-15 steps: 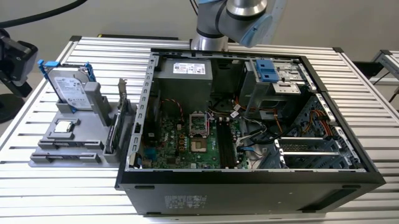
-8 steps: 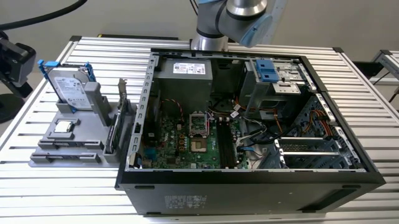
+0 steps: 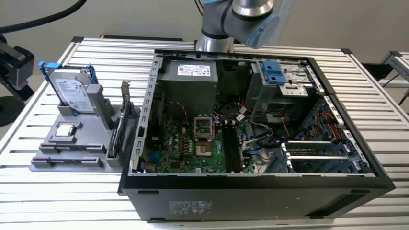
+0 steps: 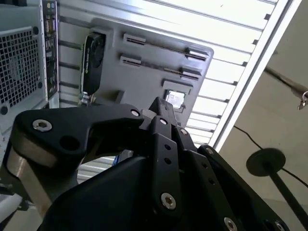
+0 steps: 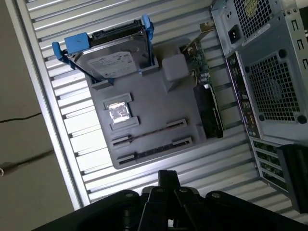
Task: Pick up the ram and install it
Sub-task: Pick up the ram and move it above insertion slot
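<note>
**While arm hangs high, ram's place unconfirmed**

Arm (image 3: 236,19) enters the exterior view at the far side of the case (image 3: 255,196), above its rear wall.

Gripper (image 5: 166,177): clenched on itself. Both wrist views show its links running in to a single tip. It hangs well above the table (image 3: 64,201), just beside the tray (image 5: 154,101), touching nothing.

Tray: lies on the table at the exterior view's left of the case, just beside it. On it:
- drive (image 3: 70,88) in a blue frame (image 3: 43,67), propped at a tilt at the far end
- chip (image 3: 66,129) flat in a recess at mid-tray
- card (image 3: 125,112) upright on edge along the side next to the case

Ram: place cannot be told. Two long tray slots (image 5: 147,134), at the end nearest the exterior camera, each show a thin dark line running end to end. Whether either line is the stick standing on edge cannot be told.

Case: lies open side up. The board (image 3: 185,143) inside carries long black slots (image 3: 231,146). Whether a stick sits in them cannot be told either.
</note>
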Available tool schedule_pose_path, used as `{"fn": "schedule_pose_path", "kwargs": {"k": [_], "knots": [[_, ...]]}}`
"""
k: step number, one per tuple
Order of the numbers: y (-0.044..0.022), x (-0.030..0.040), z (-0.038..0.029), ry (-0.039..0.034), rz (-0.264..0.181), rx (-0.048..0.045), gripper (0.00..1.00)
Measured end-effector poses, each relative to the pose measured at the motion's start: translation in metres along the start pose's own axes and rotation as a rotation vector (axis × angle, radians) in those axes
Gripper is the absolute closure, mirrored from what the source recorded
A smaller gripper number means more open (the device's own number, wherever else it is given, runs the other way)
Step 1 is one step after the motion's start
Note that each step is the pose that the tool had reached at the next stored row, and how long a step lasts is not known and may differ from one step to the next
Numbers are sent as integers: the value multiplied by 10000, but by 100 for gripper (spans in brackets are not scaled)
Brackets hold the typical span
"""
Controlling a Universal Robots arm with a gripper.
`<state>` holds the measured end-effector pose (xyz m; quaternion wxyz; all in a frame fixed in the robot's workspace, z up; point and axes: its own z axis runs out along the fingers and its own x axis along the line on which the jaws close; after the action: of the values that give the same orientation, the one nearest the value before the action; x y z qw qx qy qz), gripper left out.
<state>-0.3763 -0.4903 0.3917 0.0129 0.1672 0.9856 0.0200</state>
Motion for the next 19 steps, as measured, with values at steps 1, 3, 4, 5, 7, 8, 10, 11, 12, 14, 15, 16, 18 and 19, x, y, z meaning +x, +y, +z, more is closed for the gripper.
{"fn": "schedule_pose_path", "kwargs": {"k": [1,3,4,5,7,8,10,11,12,14,15,16,18,19], "knots": [[0,0,0,-4,110,2,100],[0,0,0,-10,297,6,100],[-1,-1,0,-12,392,9,100],[-1,-1,-1,-15,483,11,100],[-1,-1,-1,-17,691,18,100],[-2,0,-1,-20,801,21,100],[-2,-1,0,-28,1030,25,100],[-1,0,-1,-31,1154,29,100],[-1,0,-1,-35,1272,31,100],[-1,-1,-1,-45,1525,36,100],[-1,-1,0,-50,1652,38,100],[-1,0,0,-55,1779,41,100],[-1,-1,-1,-64,2032,46,100],[-1,-1,-1,-69,2160,49,100]]}}
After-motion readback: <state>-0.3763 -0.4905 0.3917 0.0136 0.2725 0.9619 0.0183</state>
